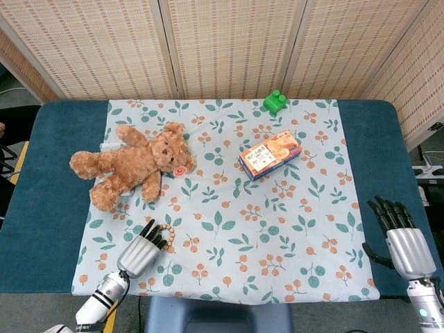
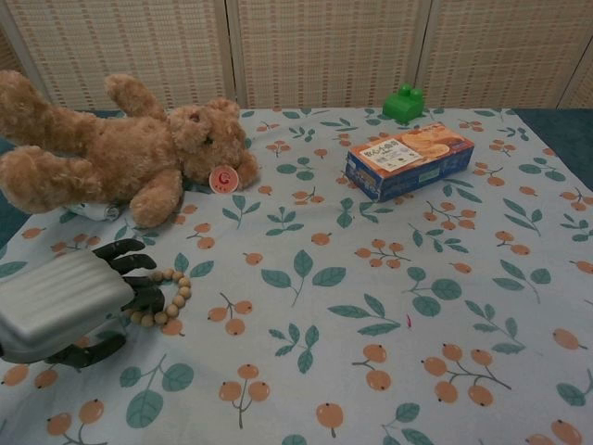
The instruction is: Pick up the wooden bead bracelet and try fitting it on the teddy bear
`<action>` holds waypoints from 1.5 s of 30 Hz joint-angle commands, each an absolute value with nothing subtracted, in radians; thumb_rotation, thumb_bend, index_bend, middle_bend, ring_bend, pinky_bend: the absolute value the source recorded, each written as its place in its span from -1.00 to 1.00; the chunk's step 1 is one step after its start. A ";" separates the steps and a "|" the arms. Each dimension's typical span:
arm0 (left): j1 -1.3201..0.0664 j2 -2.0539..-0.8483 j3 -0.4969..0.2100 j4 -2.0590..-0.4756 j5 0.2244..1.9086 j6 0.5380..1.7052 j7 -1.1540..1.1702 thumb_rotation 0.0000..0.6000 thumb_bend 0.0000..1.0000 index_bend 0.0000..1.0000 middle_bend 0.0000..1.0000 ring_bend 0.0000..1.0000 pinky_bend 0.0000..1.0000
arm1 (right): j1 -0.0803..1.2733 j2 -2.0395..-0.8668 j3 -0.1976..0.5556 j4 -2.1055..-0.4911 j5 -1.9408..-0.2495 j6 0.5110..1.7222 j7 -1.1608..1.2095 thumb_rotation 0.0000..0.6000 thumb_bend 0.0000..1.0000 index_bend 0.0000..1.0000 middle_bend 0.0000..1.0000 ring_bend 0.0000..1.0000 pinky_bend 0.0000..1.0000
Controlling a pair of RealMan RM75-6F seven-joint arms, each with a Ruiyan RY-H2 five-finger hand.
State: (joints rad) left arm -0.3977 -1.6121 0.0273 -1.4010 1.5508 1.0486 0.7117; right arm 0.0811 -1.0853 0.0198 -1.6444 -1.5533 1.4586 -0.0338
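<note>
Under left hand [image 2: 69,301] fingertips, wooden bead bracelet [image 2: 170,301], flat on cloth [image 2: 371,306]

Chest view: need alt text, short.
The robot's left hand lies over a wooden bead bracelet on a floral tablecloth, fingers on the beads. A teddy bear lies beyond it; a snack box and green block sit farther right.

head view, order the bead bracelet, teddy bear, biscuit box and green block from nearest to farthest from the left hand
1. Wooden bead bracelet: right at the left hand's fingertips.
2. Teddy bear: just behind the hand, on the cloth's left side.
3. Biscuit box: centre-right.
4. Green block: at the far edge.
</note>
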 commanded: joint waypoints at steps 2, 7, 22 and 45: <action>-0.404 -1.615 0.011 -1.424 1.510 1.047 0.774 1.00 -0.19 -0.12 0.00 -0.61 -0.84 | 0.080 -1.084 0.019 -1.645 -1.555 1.460 -0.032 0.81 -0.52 -1.00 -1.00 -1.00 -1.00; -0.402 -1.628 0.011 -1.414 1.506 1.074 0.802 1.00 -0.15 0.10 0.24 -0.44 -0.84 | 0.079 -1.083 0.020 -1.644 -1.555 1.461 -0.029 0.82 -0.52 -1.00 -1.00 -1.00 -1.00; -0.397 -1.651 0.019 -1.377 1.530 1.149 0.809 1.00 -0.10 0.39 0.50 -0.23 -0.83 | 0.076 -1.081 0.021 -1.645 -1.556 1.467 -0.027 0.81 -0.52 -1.00 -1.00 -1.00 -1.00; -0.415 -1.647 0.004 -1.326 1.499 1.153 0.742 1.00 0.01 0.04 0.32 -0.21 -0.79 | 0.076 -1.083 0.021 -1.646 -1.555 1.464 -0.032 0.81 -0.52 -1.00 -1.00 -1.00 -1.00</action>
State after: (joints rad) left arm -0.4130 -1.6406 0.0068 -1.3355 1.4977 1.1485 0.7499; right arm 0.0764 -1.0828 0.0213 -1.6458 -1.5549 1.4640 -0.0323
